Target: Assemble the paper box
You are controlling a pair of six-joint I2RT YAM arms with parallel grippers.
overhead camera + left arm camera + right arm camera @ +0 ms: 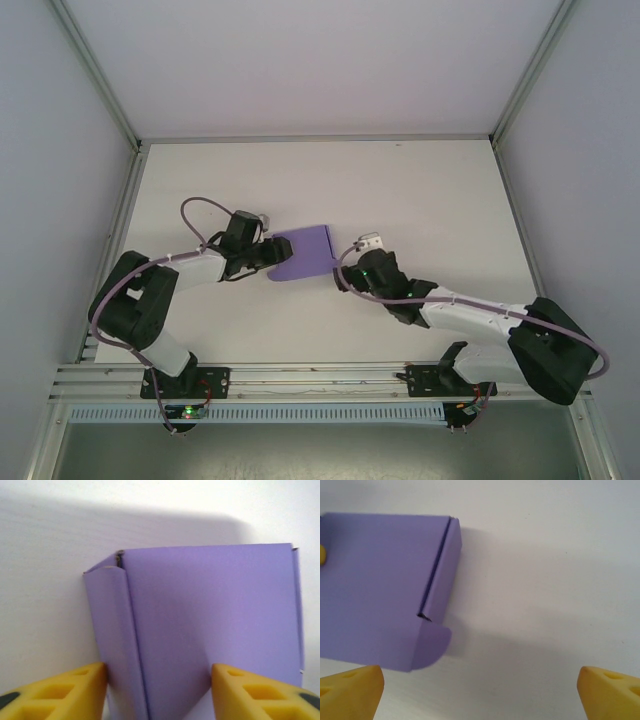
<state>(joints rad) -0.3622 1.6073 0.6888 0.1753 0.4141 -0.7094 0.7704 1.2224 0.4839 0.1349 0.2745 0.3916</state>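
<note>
Paper box (305, 253) lies folded mid-frame on the tabletop (430, 190). Your left hand (159, 692) straddles its near end, fingers spread, apparently to steady it. Your right hand (480, 690) hovers wide open and empty beside the untucked rounded flap (432, 647).

The overhead camera looks down from behind my bases (185, 385), at its bottom edge. My wrist cameras sit low and close over the table (545, 580), viewing from opposite sides the paper box (210, 630) all three share.
</note>
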